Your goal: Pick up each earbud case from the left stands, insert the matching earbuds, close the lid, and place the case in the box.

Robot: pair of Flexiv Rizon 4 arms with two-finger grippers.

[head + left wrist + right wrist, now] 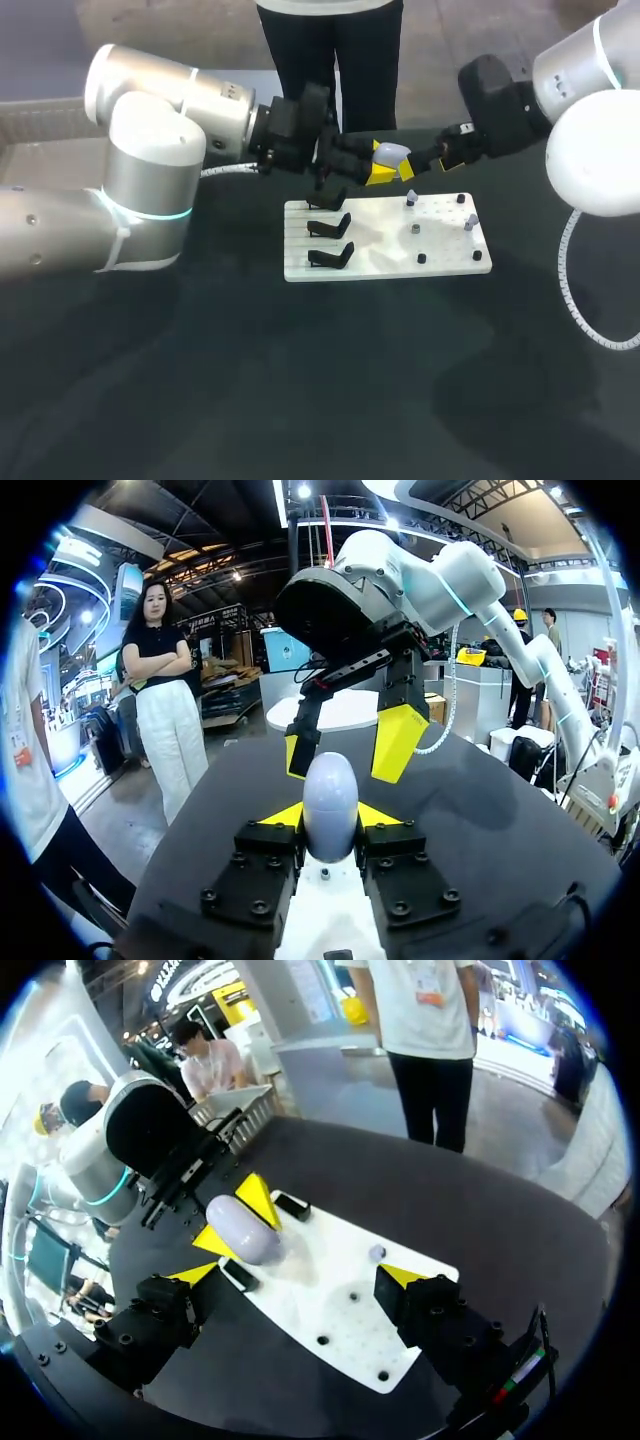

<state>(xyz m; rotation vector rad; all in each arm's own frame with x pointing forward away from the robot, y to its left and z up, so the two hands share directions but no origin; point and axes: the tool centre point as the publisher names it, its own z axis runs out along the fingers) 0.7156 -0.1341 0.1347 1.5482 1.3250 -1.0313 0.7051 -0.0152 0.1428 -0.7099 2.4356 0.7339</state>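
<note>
— Where's the earbud case (391, 152)?
— Above the white board's (385, 255) far edge, clamped from both sides in the left gripper (330, 815).
— And the right gripper (300, 1275)?
— Just right of it, jaws spread wide, holding nothing.

— Can you make out the small pieces (411, 200) on the white board (380, 262)?
— Yes, I can from my head view. The far stand (328, 200) sits partly behind my left gripper (385, 160), and my left arm (150, 150) covers most of the box (40, 125).
</note>
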